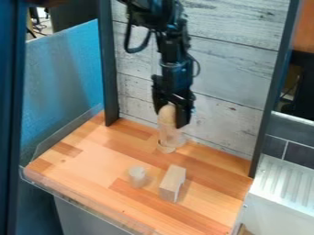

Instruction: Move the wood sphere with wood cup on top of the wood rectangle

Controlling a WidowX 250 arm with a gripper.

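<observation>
Against the pale plank wall [230,73], the gripper [170,117] is closed on what looks like the rounded wooden piece [166,112], upright, likely for a steady set-down; there's the block [172,182] on the counter [101,166], its platform.

Wooden tabletop [92,160] — 1 notched block [172,182], 1 pale cylinder [137,176] beside it, 1 wooden piece [169,137] behind.
</observation>
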